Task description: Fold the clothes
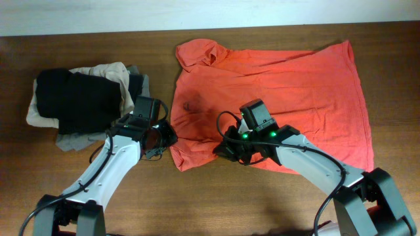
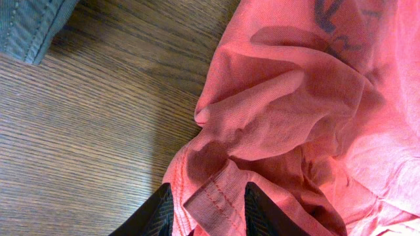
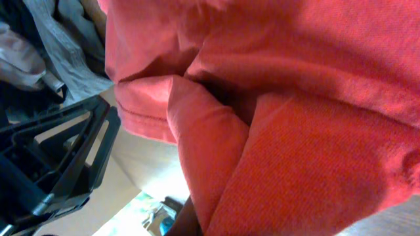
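T-shirt (image 1: 282, 78) gripped at its front hem.
Left gripper (image 2: 209, 213) is part open at a hem fold. Right gripper (image 1: 226, 149) is closed, with fabric bunched over its fingers. The rest lies spread on the table (image 2: 85, 131) beyond the fingertips.

The fingers of the right gripper (image 1: 224, 149) are hidden under T-shirt (image 3: 295, 98) fabric in the right wrist view. The dark lettering (image 2: 335, 26) is cut off by the left wrist view's top edge.
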Controlling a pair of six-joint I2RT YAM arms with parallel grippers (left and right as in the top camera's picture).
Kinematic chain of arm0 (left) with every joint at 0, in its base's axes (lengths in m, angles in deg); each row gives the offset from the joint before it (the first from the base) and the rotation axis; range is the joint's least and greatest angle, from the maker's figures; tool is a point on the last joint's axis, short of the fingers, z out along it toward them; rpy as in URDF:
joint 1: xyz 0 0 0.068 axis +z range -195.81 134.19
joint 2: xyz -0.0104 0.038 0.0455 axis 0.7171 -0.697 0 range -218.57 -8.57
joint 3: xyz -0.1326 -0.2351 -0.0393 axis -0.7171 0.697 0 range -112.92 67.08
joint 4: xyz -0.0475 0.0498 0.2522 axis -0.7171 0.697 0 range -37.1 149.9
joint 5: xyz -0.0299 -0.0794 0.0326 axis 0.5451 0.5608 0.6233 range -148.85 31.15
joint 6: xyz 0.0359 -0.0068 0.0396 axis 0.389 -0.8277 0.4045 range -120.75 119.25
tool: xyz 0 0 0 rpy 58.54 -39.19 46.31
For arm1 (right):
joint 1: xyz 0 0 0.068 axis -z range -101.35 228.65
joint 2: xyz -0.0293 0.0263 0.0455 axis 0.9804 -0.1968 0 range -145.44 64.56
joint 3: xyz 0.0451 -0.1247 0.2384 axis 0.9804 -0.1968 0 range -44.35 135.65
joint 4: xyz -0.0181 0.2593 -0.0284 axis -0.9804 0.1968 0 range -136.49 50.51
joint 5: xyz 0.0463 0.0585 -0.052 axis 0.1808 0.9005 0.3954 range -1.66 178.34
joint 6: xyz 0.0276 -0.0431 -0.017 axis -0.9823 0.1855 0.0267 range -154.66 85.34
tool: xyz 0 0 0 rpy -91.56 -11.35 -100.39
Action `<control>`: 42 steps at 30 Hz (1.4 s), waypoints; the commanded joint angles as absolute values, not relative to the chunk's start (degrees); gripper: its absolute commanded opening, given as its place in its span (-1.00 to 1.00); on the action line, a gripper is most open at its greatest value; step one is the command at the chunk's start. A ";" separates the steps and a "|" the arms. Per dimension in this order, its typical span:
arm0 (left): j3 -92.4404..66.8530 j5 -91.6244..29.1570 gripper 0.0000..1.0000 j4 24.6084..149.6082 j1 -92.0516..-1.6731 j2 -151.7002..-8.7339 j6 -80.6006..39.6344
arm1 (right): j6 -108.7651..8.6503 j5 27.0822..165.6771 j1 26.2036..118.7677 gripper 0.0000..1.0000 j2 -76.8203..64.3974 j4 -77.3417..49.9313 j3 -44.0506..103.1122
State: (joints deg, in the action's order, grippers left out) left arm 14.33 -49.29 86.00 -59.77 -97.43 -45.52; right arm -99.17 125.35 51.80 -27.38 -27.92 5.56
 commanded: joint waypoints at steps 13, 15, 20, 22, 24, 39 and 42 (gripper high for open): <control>13.04 -47.43 -0.39 82.70 -60.38 -93.58 -5.26 | -66.36 122.75 52.06 -0.92 -26.07 -28.67 5.48; 13.02 -47.58 -0.39 82.57 -61.15 -91.42 0.12 | -66.60 122.62 52.06 -0.92 -26.07 -29.65 5.48; 13.02 -48.76 -0.38 82.62 -62.94 -88.18 4.53 | -79.24 127.32 52.10 -0.92 -26.07 -36.53 5.48; 13.02 -49.72 -0.39 82.75 -63.20 -88.16 4.51 | -85.62 128.04 52.10 -0.92 -26.07 -37.06 5.48; 13.02 -49.75 -0.38 83.14 -63.18 -88.16 4.51 | -94.21 128.37 52.08 -0.92 -26.07 -35.42 5.48; 13.02 -49.75 -0.39 83.53 -63.18 -88.16 4.51 | -133.75 133.57 52.21 -0.92 -26.07 -36.58 5.48; 13.02 -49.75 -0.38 83.53 -63.18 -88.16 4.51 | -139.12 135.16 52.93 -0.92 -26.07 -41.39 5.48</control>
